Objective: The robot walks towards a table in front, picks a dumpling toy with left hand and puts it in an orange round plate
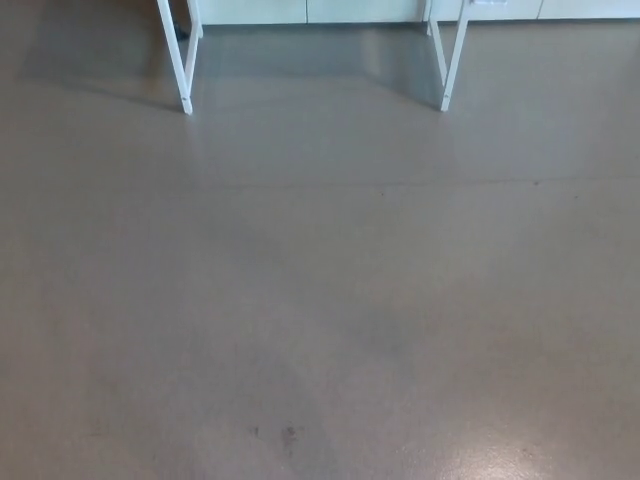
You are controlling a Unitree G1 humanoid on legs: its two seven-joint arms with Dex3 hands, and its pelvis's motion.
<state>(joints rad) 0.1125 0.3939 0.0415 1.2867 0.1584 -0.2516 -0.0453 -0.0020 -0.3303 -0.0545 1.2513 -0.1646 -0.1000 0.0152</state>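
Dumpling toy, orange plate: not in view, so toy's heading and long axis unknown. Only grey floor (320, 320) and two white table legs (180, 60) (450, 60) ahead, tabletop cut off. My hands out of frame, state unknown. Step: walk. Keep centred between legs, stop short, get tabletop in view before left reach.

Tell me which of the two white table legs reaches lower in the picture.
The left leg: its foot ends slightly lower in the picture than that of the right leg, both resting on the grey floor.
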